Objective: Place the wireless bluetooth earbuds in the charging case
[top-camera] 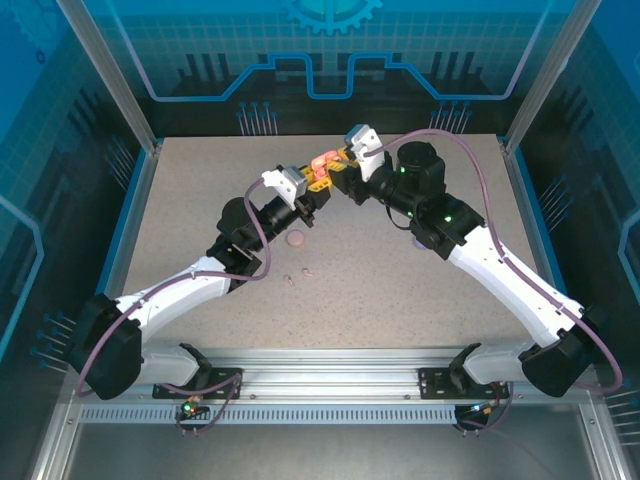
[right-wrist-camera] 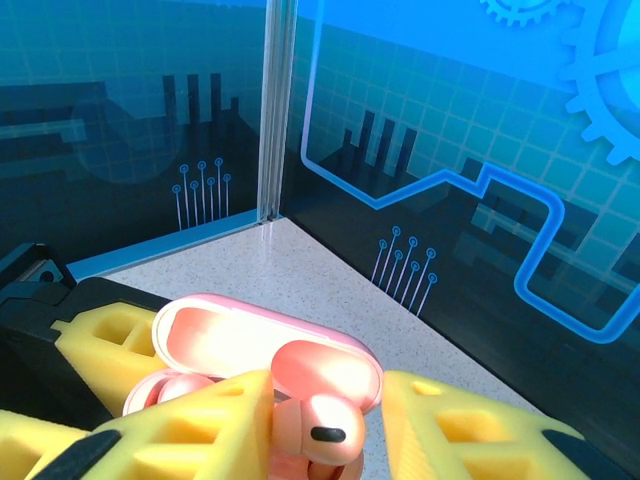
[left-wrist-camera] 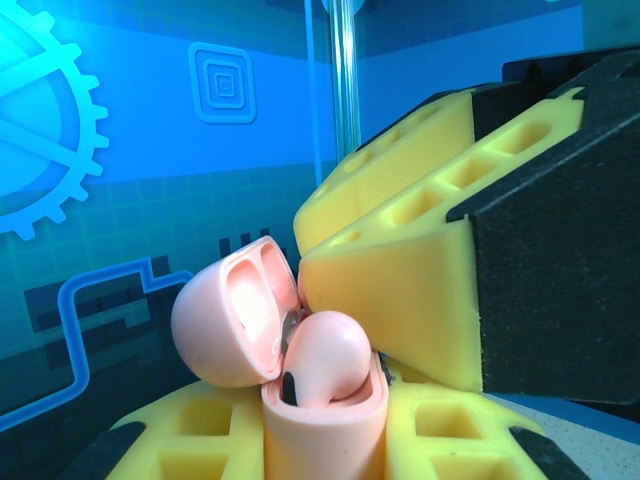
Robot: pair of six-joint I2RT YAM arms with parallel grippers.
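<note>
Speckled beige tabletop (top-camera: 400,290), blue circuit-patterned walls (top-camera: 180,50), gear emblem (top-camera: 331,12), aluminium front rail (top-camera: 330,365)

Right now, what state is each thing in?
Charging case: open, lid hinged back, clamped in left fingers.
Earbud: sitting in the case, top protruding, between right fingers; grip unclear.
Two tiny earbuds: loose on the table.
Round pinkish item: resting on table, open or shut too small to tell.
</note>
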